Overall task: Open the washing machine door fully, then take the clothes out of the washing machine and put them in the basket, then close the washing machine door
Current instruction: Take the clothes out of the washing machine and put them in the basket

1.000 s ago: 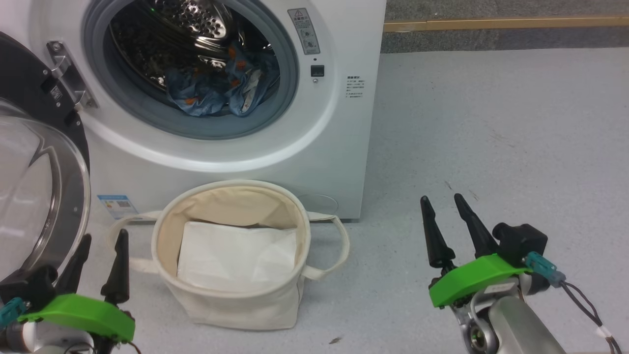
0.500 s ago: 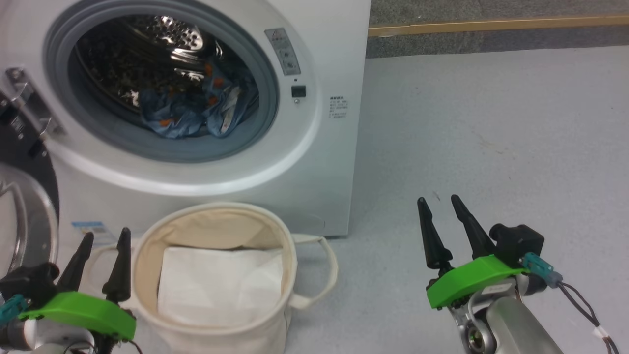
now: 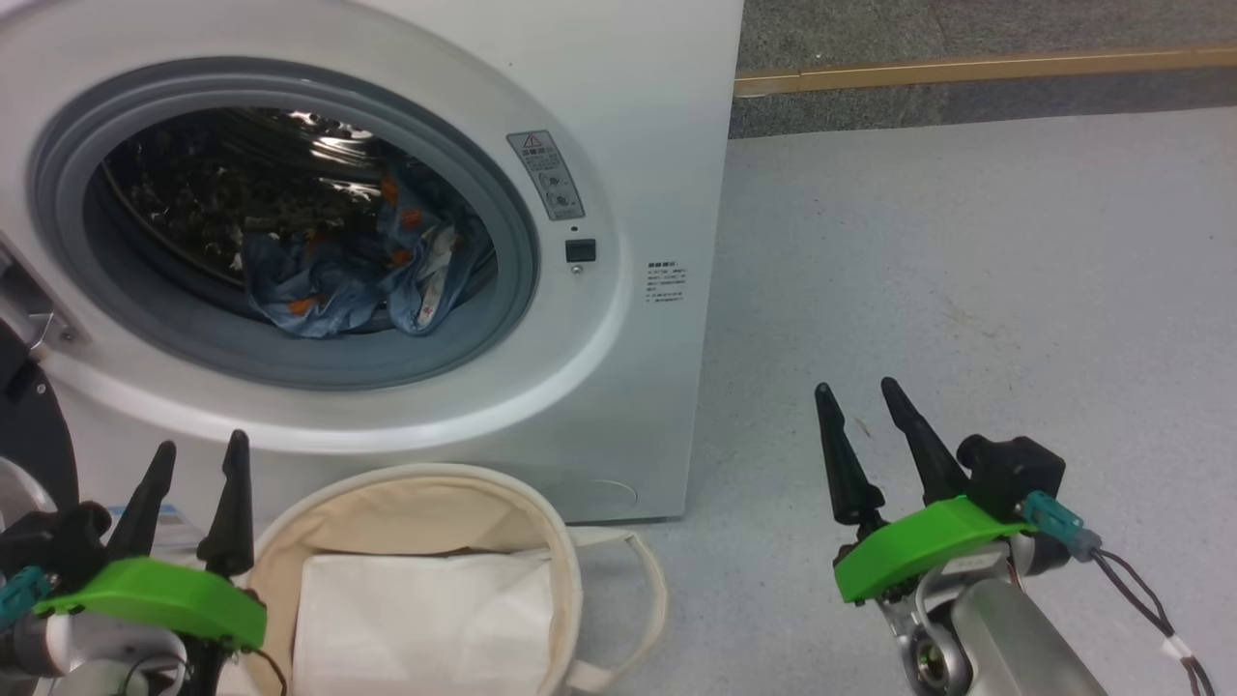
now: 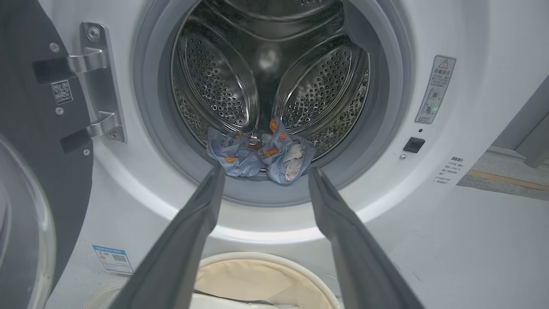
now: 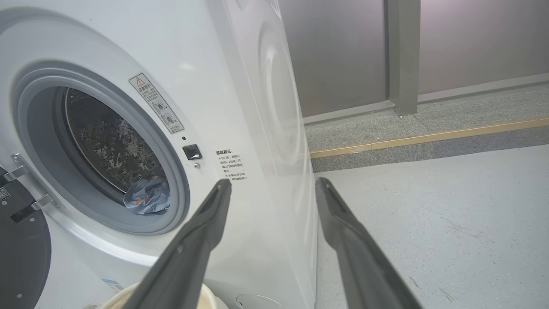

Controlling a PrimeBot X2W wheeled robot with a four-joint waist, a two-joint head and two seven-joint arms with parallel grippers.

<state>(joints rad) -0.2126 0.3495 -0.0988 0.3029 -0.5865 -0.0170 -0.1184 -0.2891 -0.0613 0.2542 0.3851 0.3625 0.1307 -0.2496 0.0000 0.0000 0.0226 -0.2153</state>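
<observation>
The white washing machine (image 3: 638, 145) stands with its round door (image 4: 38, 141) swung wide to the left on its steel hinge. Light blue clothes (image 3: 348, 275) with orange bears lie at the drum's front lip, also seen in the left wrist view as clothes (image 4: 261, 156) and in the right wrist view as clothes (image 5: 148, 197). The cream basket (image 3: 541, 522) sits on the floor below the opening. My left gripper (image 3: 191, 452) is open and empty, just left of the basket. My right gripper (image 3: 858, 394) is open and empty over the floor, right of the machine.
A plain white folded sheet (image 3: 416, 619) lies inside the basket. Grey floor (image 3: 966, 271) stretches to the right of the machine. A wooden strip (image 3: 966, 68) runs along the far wall base. The door's dark ring (image 3: 34, 435) sits close to my left arm.
The head camera has shifted: the machine and basket sit lower and further left in the picture, and less of the door shows. Both grippers stay open and have moved along with my body.
</observation>
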